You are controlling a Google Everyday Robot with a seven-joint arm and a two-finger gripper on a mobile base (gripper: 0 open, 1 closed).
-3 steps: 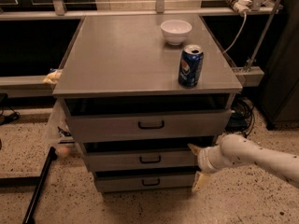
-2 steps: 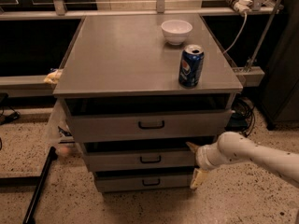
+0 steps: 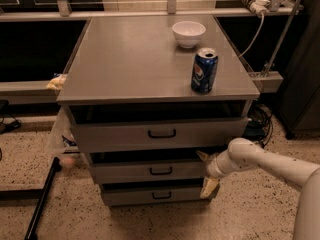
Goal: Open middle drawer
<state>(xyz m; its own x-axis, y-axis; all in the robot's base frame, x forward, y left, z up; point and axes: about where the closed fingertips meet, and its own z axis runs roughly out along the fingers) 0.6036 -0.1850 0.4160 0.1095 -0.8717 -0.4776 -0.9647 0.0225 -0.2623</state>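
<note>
The wide, shallow grey metal middle drawer [image 3: 145,172] sits between a taller grey drawer [image 3: 120,135] above it and a smaller-fronted grey drawer [image 3: 135,196] below it, with a dark gap showing over its front. Its small black bar handle [image 3: 161,170] is untouched. The white arm's gripper [image 3: 206,171] is at the right end of the middle drawer, well to the right of the handle. Its yellowish fingers [image 3: 210,187] are apart, one near the drawer's upper edge and one near its lower edge. We cannot tell whether they touch the metal.

We judge the main risk to be this off-centre position. Pulling from the right end could skew the drawer on its runners and jam it, or the fingers could slip off the flat front. The lower finger could also snag the drawer beneath. A hard tug might rock the grey metal counter [image 3: 135,59] above the middle drawer and tip over the blue soda can [image 3: 204,70] or shift the white bowl [image 3: 188,33].
</note>
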